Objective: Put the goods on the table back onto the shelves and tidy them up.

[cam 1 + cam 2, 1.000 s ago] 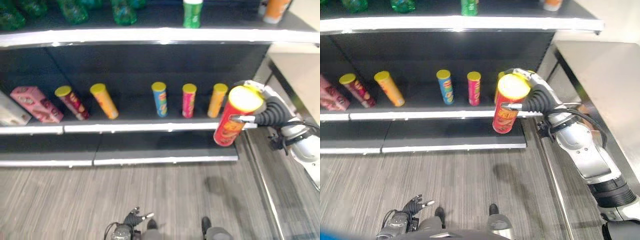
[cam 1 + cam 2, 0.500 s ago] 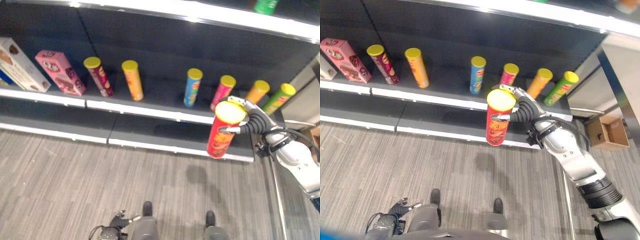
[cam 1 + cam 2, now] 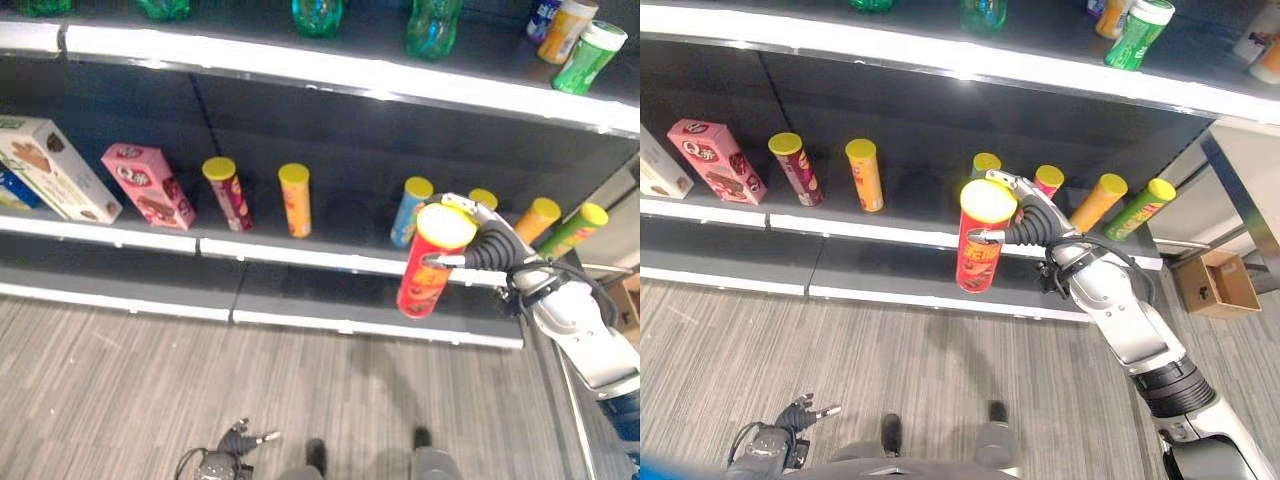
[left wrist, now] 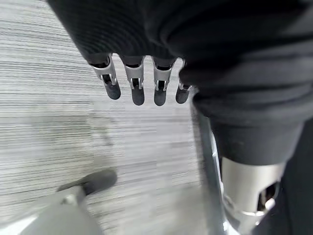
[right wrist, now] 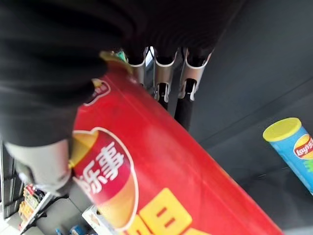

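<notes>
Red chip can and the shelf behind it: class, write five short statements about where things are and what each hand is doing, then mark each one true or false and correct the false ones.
1. The right hand is curled round the red chip can. True.
2. The red chip can already stands on the middle shelf. False: it is held in the air in front of the shelf edge.
3. The left hand holds a chip can. False: its fingers hang relaxed over the floor and hold nothing.
4. A pink box stands on the middle shelf, on the robot's left of the chip cans there. True.
5. The green chip can lies flat on the floor. False: it stands on the middle shelf at the right end of the row.
</notes>
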Motion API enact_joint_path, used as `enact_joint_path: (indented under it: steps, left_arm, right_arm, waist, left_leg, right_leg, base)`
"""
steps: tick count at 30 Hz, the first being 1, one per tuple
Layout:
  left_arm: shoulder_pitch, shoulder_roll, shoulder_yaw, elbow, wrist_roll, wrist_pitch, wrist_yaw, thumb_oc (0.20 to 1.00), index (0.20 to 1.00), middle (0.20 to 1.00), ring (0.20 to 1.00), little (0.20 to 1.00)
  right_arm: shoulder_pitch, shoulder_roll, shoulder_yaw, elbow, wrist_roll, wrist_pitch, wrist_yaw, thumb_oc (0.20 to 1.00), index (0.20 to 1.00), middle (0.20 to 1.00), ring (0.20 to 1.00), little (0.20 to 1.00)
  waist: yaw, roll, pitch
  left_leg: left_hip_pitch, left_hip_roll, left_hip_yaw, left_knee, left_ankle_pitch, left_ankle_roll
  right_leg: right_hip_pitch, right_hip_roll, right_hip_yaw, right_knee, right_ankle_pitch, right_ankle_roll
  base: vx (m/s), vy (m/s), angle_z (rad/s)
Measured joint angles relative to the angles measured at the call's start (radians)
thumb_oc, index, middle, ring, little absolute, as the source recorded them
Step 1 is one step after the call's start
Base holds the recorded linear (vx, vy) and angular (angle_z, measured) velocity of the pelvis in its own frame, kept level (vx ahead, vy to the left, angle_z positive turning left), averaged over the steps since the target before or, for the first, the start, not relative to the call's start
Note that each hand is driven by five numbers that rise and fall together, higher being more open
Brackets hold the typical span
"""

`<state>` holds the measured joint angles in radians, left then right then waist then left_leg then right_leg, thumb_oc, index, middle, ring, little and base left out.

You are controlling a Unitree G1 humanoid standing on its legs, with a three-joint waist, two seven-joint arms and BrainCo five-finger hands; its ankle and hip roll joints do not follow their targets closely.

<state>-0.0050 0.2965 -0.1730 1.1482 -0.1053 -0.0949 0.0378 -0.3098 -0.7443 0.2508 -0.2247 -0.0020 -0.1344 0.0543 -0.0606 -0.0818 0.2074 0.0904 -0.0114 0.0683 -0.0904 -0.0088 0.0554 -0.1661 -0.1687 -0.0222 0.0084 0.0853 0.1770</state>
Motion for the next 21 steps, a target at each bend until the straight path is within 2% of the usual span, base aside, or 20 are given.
enact_joint_path:
  steps: [1, 2, 3, 5, 6, 11, 12, 13, 14, 15, 16, 17, 18, 19, 20, 21]
  left_arm:
    - [0.001, -0.022, -0.01, 0.006, 0.0, 0.005, 0.003, 1.0, 1.0, 1.0, 1.0, 1.0]
    - [0.009, -0.036, -0.01, -0.008, 0.0, 0.01, -0.002, 1.0, 1.0, 1.0, 1.0, 1.0]
    - [0.009, -0.05, -0.011, -0.014, 0.0, 0.01, -0.003, 1.0, 1.0, 1.0, 1.0, 1.0]
    - [0.011, -0.074, -0.01, -0.039, 0.0, 0.008, -0.003, 1.0, 1.0, 1.0, 1.0, 1.0]
    - [0.003, -0.078, -0.009, -0.046, 0.0, 0.008, -0.003, 1.0, 1.0, 1.0, 1.0, 1.0]
    - [0.001, -0.079, -0.003, -0.052, 0.0, 0.009, -0.005, 1.0, 1.0, 1.0, 1.0, 1.0]
    - [0.0, -0.079, 0.004, -0.052, 0.0, 0.009, -0.005, 1.0, 1.0, 1.0, 1.0, 1.0]
    - [0.002, -0.076, 0.006, -0.052, -0.002, 0.009, -0.005, 1.0, 1.0, 1.0, 1.0, 1.0]
    - [-0.003, -0.07, 0.015, -0.065, -0.007, 0.008, -0.005, 1.0, 1.0, 1.0, 1.0, 1.0]
    - [-0.007, -0.057, 0.033, -0.093, -0.03, 0.004, -0.007, 1.0, 1.0, 1.0, 1.0, 1.0]
    - [-0.016, -0.046, 0.032, -0.096, -0.032, -0.002, -0.004, 1.0, 1.0, 1.0, 1.0, 1.0]
    - [-0.015, -0.038, 0.03, -0.091, -0.033, -0.001, -0.003, 1.0, 1.0, 1.0, 1.0, 1.0]
    - [0.004, -0.056, 0.023, -0.081, -0.035, -0.001, -0.001, 1.0, 1.0, 1.0, 1.0, 1.0]
    - [0.024, -0.066, 0.01, -0.088, -0.038, -0.001, -0.002, 1.0, 1.0, 1.0, 1.0, 1.0]
    - [0.037, -0.039, -0.003, -0.113, -0.039, -0.007, -0.005, 1.0, 1.0, 1.0, 1.0, 1.0]
    - [0.017, -0.028, -0.014, -0.088, -0.041, 0.001, 0.001, 1.0, 1.0, 1.0, 1.0, 1.0]
  right_arm:
    - [-0.034, 0.003, 0.035, 0.014, 0.002, 0.0, 0.0, 0.2, 0.2, 0.2, 0.2, 0.2]
    - [-0.033, -0.003, 0.037, 0.009, 0.003, -0.002, 0.001, 0.2, 0.2, 0.2, 0.2, 0.2]
    - [-0.033, -0.013, 0.037, 0.011, 0.003, -0.001, 0.001, 0.2, 0.2, 0.2, 0.2, 0.2]
    - [-0.035, -0.039, 0.037, 0.011, 0.003, -0.001, 0.002, 0.2, 0.2, 0.2, 0.2, 0.2]
    - [-0.042, -0.048, 0.038, 0.012, 0.003, 0.0, 0.004, 0.2, 0.2, 0.2, 0.2, 0.2]
    - [-0.074, -0.066, 0.066, 0.007, 0.013, 0.0, 0.023, 0.2, 0.2, 0.2, 0.2, 0.2]
    - [-0.094, -0.065, 0.091, 0.006, 0.013, -0.002, 0.034, 0.2, 0.2, 0.2, 0.2, 0.2]
    - [-0.109, -0.063, 0.104, 0.007, 0.013, -0.001, 0.035, 0.2, 0.2, 0.2, 0.2, 0.2]
    - [-0.128, -0.064, 0.118, 0.016, 0.013, -0.001, 0.037, 0.2, 0.2, 0.2, 0.2, 0.2]
    - [-0.146, -0.064, 0.136, 0.032, 0.012, -0.001, 0.04, 0.2, 0.2, 0.2, 0.2, 0.2]
    - [-0.154, -0.064, 0.153, 0.044, 0.012, 0.0, 0.041, 0.2, 0.2, 0.2, 0.2, 0.2]
    - [-0.156, -0.06, 0.161, 0.045, 0.012, -0.001, 0.041, 0.2, 0.2, 0.2, 0.2, 0.2]
    - [-0.168, -0.059, 0.174, 0.051, 0.012, -0.002, 0.041, 0.2, 0.2, 0.2, 0.2, 0.2]
    - [-0.197, -0.077, 0.182, 0.063, 0.011, -0.003, 0.041, 0.2, 0.2, 0.2, 0.2, 0.2]
    - [-0.199, -0.062, 0.175, 0.084, 0.004, 0.0, 0.03, 0.2, 0.2, 0.2, 0.2, 0.2]
    - [-0.196, -0.02, 0.167, 0.125, 0.001, 0.002, 0.018, 0.2, 0.2, 0.2, 0.2, 0.2]
  waist:
    - [-0.006, 0.013, 0.001]
    - [-0.018, -0.004, 0.0]
    - [-0.018, 0.003, -0.002]
    - [-0.015, 0.042, -0.01]
    - [-0.013, 0.054, -0.013]
    - [-0.01, 0.052, -0.011]
    - [0.011, 0.049, -0.008]
    - [0.025, 0.05, -0.002]
    - [0.034, 0.03, 0.022]
    - [0.048, 0.008, 0.049]
    - [0.061, 0.002, 0.052]
    - [0.063, -0.003, 0.056]
    - [0.072, 0.045, 0.052]
    - [0.075, 0.134, 0.047]
    - [0.061, 0.081, 0.048]
    - [0.039, 0.058, 0.076]
  left_leg:
    - [0.024, 0.014, 0.011, -0.001, -0.029, -0.008]
    - [0.062, -0.009, -0.005, -0.002, -0.047, -0.038]
    - [0.078, -0.01, -0.015, -0.002, -0.055, -0.05]
    - [0.09, 0.026, -0.026, -0.005, -0.075, -0.081]
    - [0.09, 0.042, -0.026, -0.002, -0.081, -0.09]
    - [0.084, 0.111, -0.033, 0.068, -0.099, -0.119]
    - [0.06, 0.119, -0.045, 0.152, -0.11, -0.135]
    - [0.027, 0.121, -0.055, 0.223, -0.115, -0.152]
    - [-0.07, 0.116, -0.062, 0.42, -0.131, -0.187]
    - [-0.174, 0.109, -0.081, 0.613, -0.098, -0.233]
    - [-0.23, 0.108, -0.085, 0.673, -0.085, -0.244]
    - [-0.253, 0.105, -0.077, 0.655, -0.084, -0.244]
    - [-0.263, 0.151, -0.074, 0.558, -0.07, -0.196]
    - [-0.265, 0.267, -0.084, 0.426, -0.089, -0.132]
    - [-0.258, 0.256, -0.105, 0.325, -0.091, -0.151]
    - [-0.252, 0.261, -0.128, 0.266, -0.052, -0.187]
  right_leg:
    - [-0.026, 0.045, -0.079, -0.067, 0.042, -0.005]
    - [-0.004, 0.045, -0.146, -0.092, 0.052, -0.011]
    - [0.008, 0.042, -0.139, -0.088, 0.109, -0.044]
    - [0.032, 0.082, -0.138, -0.112, 0.137, -0.076]
    - [0.031, 0.104, -0.14, -0.111, 0.132, -0.09]
    - [0.07, 0.16, -0.179, -0.11, 0.098, -0.153]
    - [0.093, 0.17, -0.198, -0.107, 0.079, -0.179]
    - [0.096, 0.176, -0.215, -0.105, 0.071, -0.189]
    - [0.108, 0.156, -0.23, -0.113, 0.056, -0.199]
    - [0.124, 0.141, -0.233, -0.112, 0.052, -0.203]
    - [0.128, 0.136, -0.244, -0.113, 0.048, -0.202]
    - [0.128, 0.136, -0.246, -0.113, 0.036, -0.19]
    - [0.116, 0.172, -0.251, -0.067, -0.011, -0.159]
    - [0.022, 0.213, -0.253, 0.294, -0.122, -0.255]
    - [-0.001, 0.14, -0.174, 0.461, -0.349, -0.192]
    - [0.005, 0.136, -0.178, 0.503, -0.395, -0.201]
  base:
    - [0.21, -0.027, 0.23]
    - [0.18, -0.061, 0.07]
    - [0.12, -0.072, 0.31]
    - [0.13, -0.1, 0.06]
    - [0.13, -0.126, -0.03]
    - [0.09, -0.145, 0.12]
    - [0.09, -0.195, 0.36]
    - [0.09, -0.138, 0.4]
    - [0.04, -0.022, 0.3]
    - [0.05, 0.01, 0.35]
    - [0.14, 0.069, 0.24]
    - [0.2, 0.116, 0.02]
    - [0.24, 0.183, -0.27]
    - [0.19, 0.188, -0.15]
    - [0.19, 0.226, 0.26]
    - [0.19, 0.231, 0.4]
